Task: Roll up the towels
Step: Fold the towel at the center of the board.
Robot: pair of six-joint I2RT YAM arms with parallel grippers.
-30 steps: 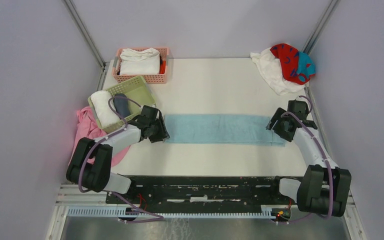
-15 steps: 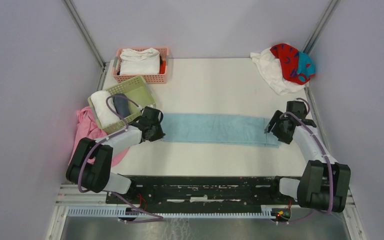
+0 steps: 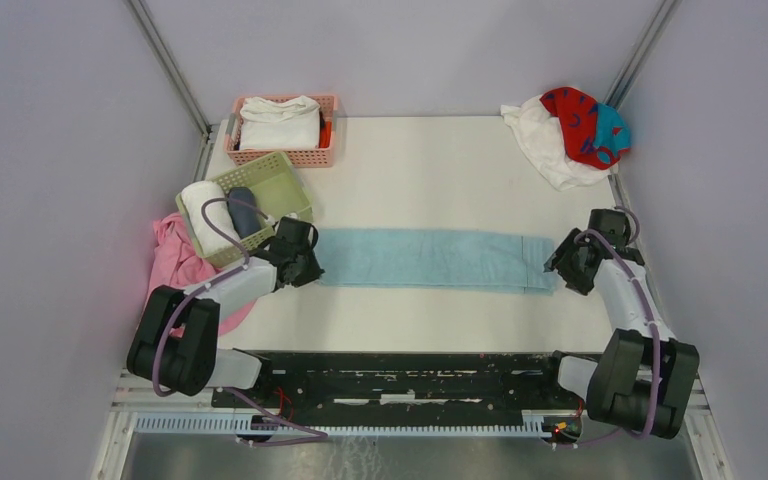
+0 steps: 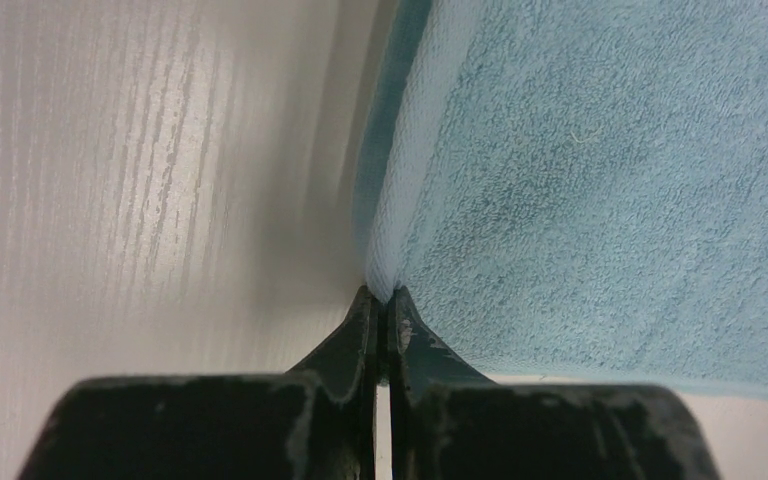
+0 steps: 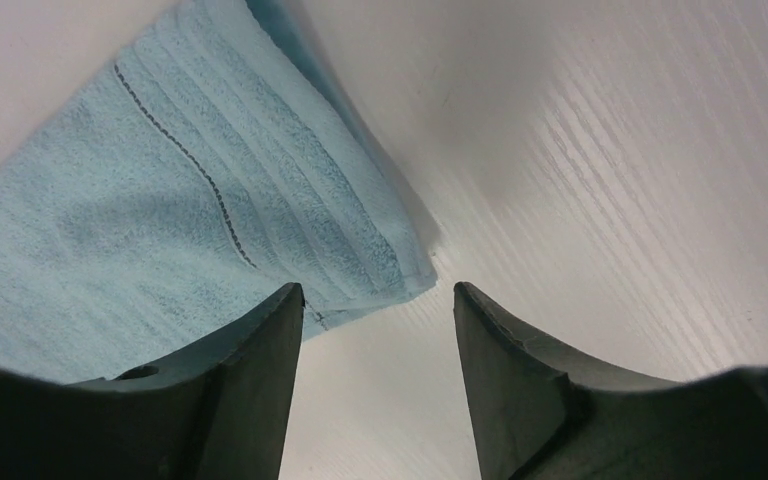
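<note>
The light blue towel (image 3: 430, 259) lies flat as a long strip across the table's middle. My left gripper (image 3: 303, 262) is shut on its left edge; in the left wrist view a fold of the towel (image 4: 560, 180) is pinched at the tips of the gripper (image 4: 381, 292). My right gripper (image 3: 567, 266) stands open just off the strip's right end. In the right wrist view the towel's corner (image 5: 260, 220) lies just ahead of the gripper (image 5: 378, 290), with bare table between the fingers. A white towel (image 3: 545, 148) and a red towel (image 3: 578, 120) with teal marks are heaped at the back right corner.
A pink basket (image 3: 305, 157) with a folded white cloth stands at the back left. In front of it a green basket (image 3: 282, 172) holds a white roll (image 3: 203, 215) and a dark grey roll (image 3: 243, 208). A pink cloth (image 3: 172, 262) lies beside the left arm. Walls close both sides.
My left gripper has shut on the towel's left end and drawn the whole strip a little leftward. My right gripper has backed off to the right, clear of the towel's end.
</note>
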